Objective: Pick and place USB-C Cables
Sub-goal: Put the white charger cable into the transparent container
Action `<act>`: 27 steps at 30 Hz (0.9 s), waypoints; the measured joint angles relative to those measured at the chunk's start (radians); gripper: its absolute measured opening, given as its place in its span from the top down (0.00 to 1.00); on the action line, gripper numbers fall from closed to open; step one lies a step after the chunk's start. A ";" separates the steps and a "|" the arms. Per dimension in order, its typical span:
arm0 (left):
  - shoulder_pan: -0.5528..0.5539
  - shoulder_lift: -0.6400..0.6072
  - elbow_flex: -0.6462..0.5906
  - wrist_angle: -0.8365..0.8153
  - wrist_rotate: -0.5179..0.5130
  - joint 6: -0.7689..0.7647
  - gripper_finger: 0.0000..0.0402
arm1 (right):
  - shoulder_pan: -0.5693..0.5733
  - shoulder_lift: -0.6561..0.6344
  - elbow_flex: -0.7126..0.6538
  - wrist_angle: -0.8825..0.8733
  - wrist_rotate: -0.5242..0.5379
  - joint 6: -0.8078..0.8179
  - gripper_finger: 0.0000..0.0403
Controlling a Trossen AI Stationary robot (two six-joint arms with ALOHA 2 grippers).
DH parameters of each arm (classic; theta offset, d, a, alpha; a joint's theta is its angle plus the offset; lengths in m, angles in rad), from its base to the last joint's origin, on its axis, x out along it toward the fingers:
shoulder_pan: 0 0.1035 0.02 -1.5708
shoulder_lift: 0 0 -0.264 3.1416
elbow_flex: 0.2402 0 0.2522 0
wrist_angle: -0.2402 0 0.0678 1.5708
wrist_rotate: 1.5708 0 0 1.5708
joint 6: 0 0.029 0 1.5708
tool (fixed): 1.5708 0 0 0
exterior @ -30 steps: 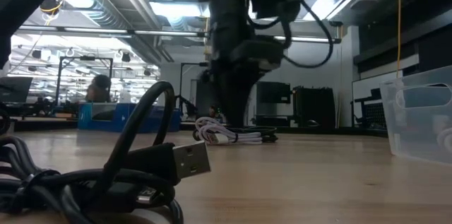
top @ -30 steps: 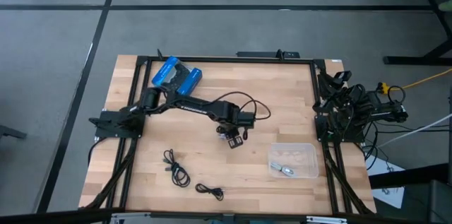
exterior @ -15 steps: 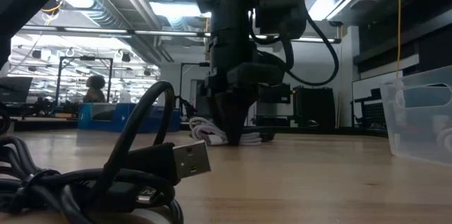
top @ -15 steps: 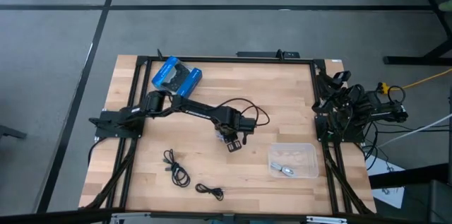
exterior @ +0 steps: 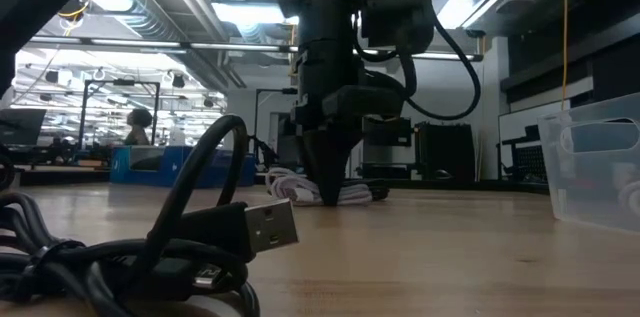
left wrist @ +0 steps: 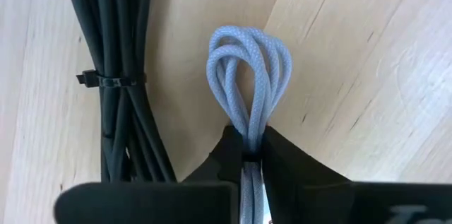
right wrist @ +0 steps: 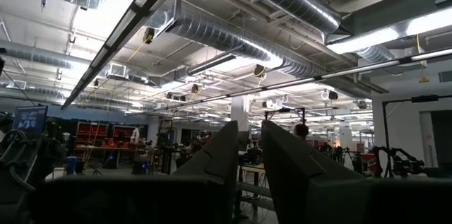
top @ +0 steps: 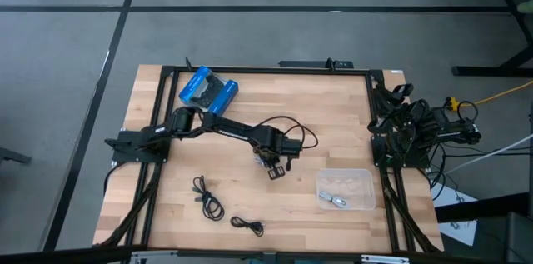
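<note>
High view: left gripper (top: 275,166) reached out to mid-worktop (top: 333,114), fingers down on a pale coiled cable (top: 268,162). Grasp step in hand. Clear tray (top: 346,189) lies beyond the fingers toward the right arm's side, one silvery cable already in it. Two black cables (top: 208,200) (top: 248,226) well apart from the fingers, nearer the front edge. Blue package (top: 207,89) back by the left arm's base, out of the path. Right arm (top: 416,127) folded off the worktop's edge, waiting.

Low view: left gripper's fingers touch down at the worktop, pale cable bunched at their tips. Black cable with a metal plug (exterior: 250,229) in the foreground; tray wall at the side.

Left wrist view: fingers nearly closed, pinching the grey-white braided loops (left wrist: 249,75) between them; loop end sticks out past the tips. Another black zip-tied cable lies just beside.

Right wrist view: right gripper (right wrist: 250,155) fingers close together, nothing between, pointing into the room.

Next, by my reading: lift straight, carry over to the tray, release. Risk: loose loops trailing or slipping out.
</note>
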 joint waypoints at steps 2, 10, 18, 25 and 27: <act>0.000 0.000 0.000 0.000 0.000 0.000 0.94 | 0.000 0.000 0.000 0.000 0.000 0.000 0.83; -0.014 -0.049 0.008 -0.017 -0.057 0.026 0.94 | 0.000 0.000 0.000 -0.001 -0.002 0.000 0.83; -0.041 -0.073 0.121 0.097 -0.064 0.111 0.94 | 0.000 0.001 0.000 -0.014 -0.002 0.000 0.83; -0.036 -0.073 0.125 0.283 -0.049 0.162 0.94 | 0.000 0.001 0.000 -0.017 -0.002 0.000 0.83; -0.036 -0.074 0.125 0.315 -0.047 0.171 0.94 | 0.000 0.001 0.000 -0.019 -0.002 0.000 0.83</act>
